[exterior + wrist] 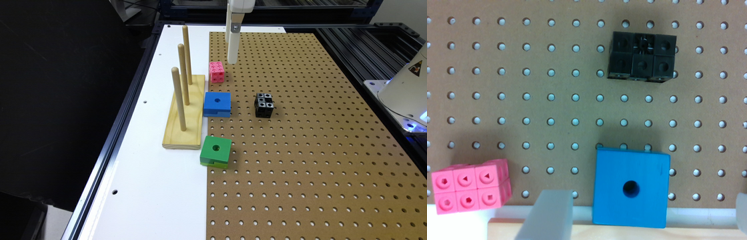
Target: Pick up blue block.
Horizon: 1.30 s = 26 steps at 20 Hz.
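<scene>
Peg stand (185, 113) on white table (146, 173); green block (216, 151), blue block (217, 104) on pegboard (300, 150) edge beside stand; pink cube (216, 71) behind; gripper (232, 55) above, spread wide, holding nothing; black cube (264, 105) rightmost

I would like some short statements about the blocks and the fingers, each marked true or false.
1. The blue block lies between the pink cube and the green block. True.
2. The fingers grip the blue block. False: they are open and hold nothing.
3. The black cube sits on the pegboard. True.
4. The green block is threaded on a wooden peg. False: it lies flat beside the peg base.
</scene>
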Motion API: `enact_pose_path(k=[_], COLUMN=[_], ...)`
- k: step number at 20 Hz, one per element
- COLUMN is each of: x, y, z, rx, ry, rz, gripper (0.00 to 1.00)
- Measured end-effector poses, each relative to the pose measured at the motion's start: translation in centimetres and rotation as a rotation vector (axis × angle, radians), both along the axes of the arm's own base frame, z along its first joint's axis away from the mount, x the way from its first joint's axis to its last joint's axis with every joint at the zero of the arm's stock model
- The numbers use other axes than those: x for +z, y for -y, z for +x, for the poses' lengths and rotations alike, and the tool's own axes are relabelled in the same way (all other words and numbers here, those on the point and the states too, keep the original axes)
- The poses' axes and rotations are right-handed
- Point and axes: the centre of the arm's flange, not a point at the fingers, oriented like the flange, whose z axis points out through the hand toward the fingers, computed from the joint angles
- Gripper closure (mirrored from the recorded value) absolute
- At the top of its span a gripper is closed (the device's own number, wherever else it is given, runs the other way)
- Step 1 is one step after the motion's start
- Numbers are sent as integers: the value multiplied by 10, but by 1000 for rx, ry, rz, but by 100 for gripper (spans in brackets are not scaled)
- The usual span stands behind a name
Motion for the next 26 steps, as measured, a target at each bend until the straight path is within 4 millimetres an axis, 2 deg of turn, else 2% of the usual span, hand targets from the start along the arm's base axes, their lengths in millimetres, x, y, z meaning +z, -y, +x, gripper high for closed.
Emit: enact_pose_path(k=[6,11,16,26], x=[-52,-64,-100,-128], y=[0,0,0,-2], z=[3,2,4,7], rx=[-1,-1,-3,-1], ry=[-8,-13,-11,-4], rz=[5,6,11,15], gripper=[0,0,0,0])
